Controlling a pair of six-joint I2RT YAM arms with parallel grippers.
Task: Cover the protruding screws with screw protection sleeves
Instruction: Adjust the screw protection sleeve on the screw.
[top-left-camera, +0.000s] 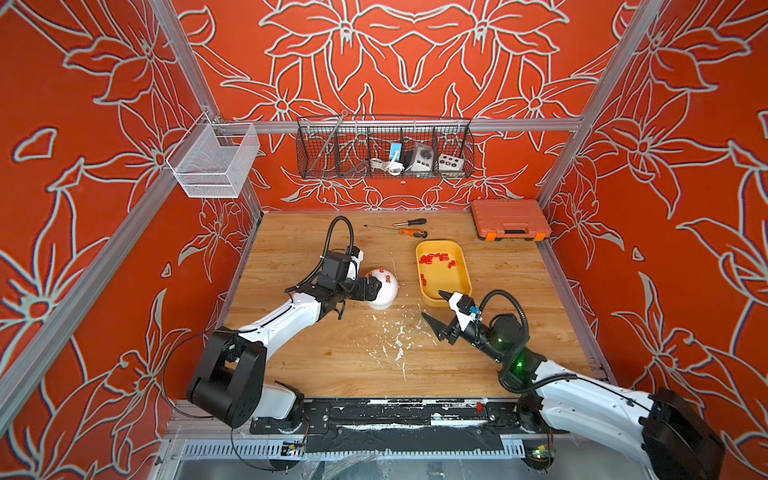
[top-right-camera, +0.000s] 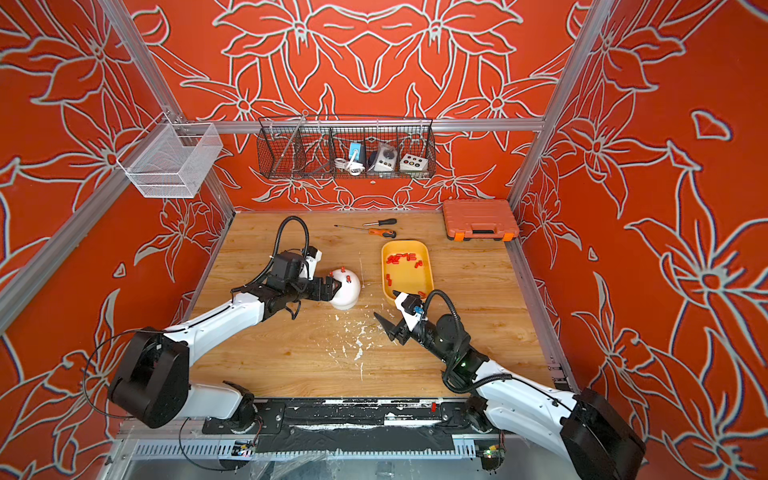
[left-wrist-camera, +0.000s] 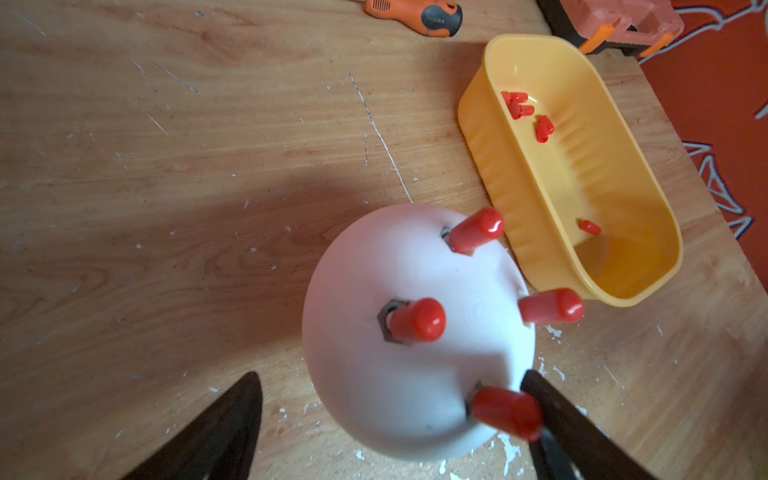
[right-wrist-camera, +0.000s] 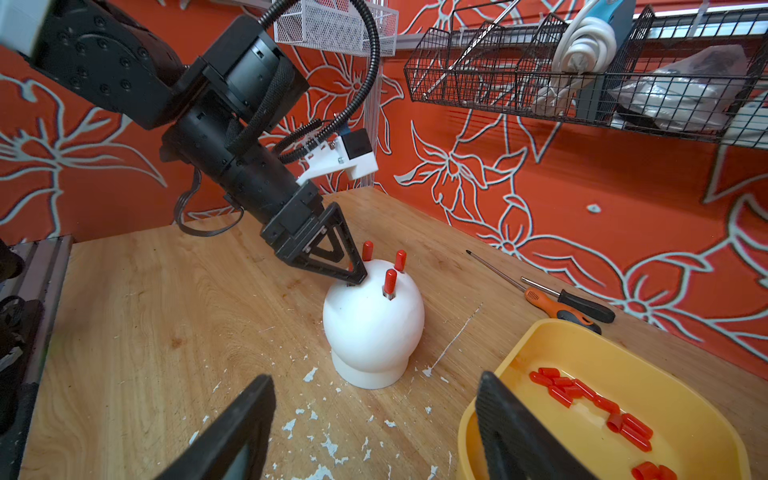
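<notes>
White dome (top-left-camera: 386, 294) stands on the wood table (top-left-camera: 311, 361), all 4 protruding screws (left-wrist-camera: 390, 322) on its top capped w/ red screw protection sleeves (left-wrist-camera: 417, 320); only grey nuts show at the bases. L gripper (top-left-camera: 373, 287) sits at the dome's top on the L-arm side, fingers (left-wrist-camera: 582, 428) spread wide, holding nothing; one finger is right by the nearest capped screw, touching or not I can't tell. Yellow tray (top-left-camera: 467, 270) lies just beside the dome on the R-arm side, w/ loose sleeves (top-left-camera: 432, 259) scattered inside, most at its far end. R gripper (top-left-camera: 432, 304) hovers apart from the dome, one fingertip over the tray's near corner, fingers wide, empty. 2 screwdrivers (top-left-camera: 409, 227) lie beyond the dome; orange case (top-left-camera: 509, 218) farther off past the tray.
</notes>
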